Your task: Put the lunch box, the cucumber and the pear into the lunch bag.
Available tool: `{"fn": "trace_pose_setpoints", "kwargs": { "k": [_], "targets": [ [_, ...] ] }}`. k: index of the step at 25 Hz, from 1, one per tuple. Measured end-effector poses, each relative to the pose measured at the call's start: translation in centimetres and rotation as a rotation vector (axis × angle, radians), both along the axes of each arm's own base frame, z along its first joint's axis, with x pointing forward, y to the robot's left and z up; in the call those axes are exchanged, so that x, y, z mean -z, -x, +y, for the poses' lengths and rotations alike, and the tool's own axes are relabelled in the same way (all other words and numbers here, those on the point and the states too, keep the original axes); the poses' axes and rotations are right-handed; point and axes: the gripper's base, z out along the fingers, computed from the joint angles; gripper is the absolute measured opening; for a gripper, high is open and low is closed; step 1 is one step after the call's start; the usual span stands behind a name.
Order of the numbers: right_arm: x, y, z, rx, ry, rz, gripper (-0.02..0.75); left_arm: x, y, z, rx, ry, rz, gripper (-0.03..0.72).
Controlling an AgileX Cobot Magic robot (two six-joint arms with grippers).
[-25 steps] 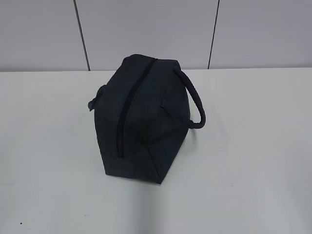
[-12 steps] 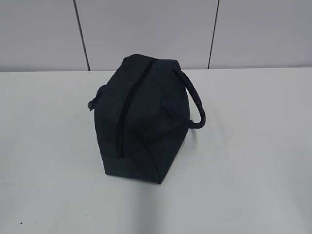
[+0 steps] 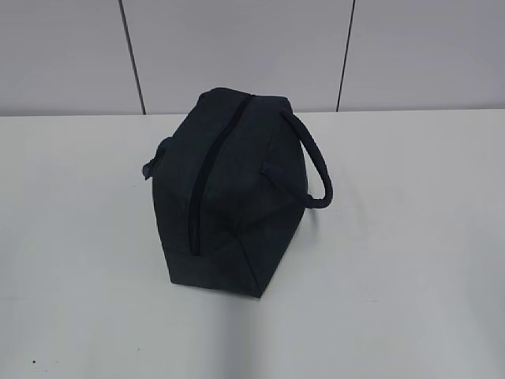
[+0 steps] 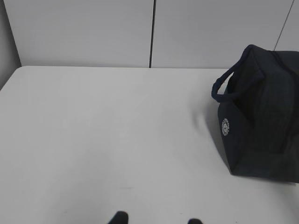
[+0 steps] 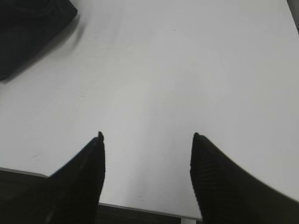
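Lunch bag [image 3: 233,189] sits zipped shut on the white table [image 3: 410,237].

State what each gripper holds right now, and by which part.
Nothing is held. The right gripper stands open over bare table; the left gripper shows empty fingertips, apart from the lunch bag.

Only black fingertips show: the right tool [image 5: 147,137] has two broad, tapering fingers [image 5: 79,182] with a finely ribbed, textured surface and pointed ends, while the left tool [image 4: 156,218] shows just two small rounded black tips.
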Motion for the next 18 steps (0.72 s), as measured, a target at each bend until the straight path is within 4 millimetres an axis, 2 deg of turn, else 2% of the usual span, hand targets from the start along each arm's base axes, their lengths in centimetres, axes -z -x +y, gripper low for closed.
{"fn": "trace_pose_setpoints", "kwargs": {
  "k": [18],
  "targets": [
    [0.0,0.0,-0.2,0.014,0.02,0.0,0.458,0.01,-0.01,0.17,-0.012,-0.017,-0.001,0.246]
  ]
}}
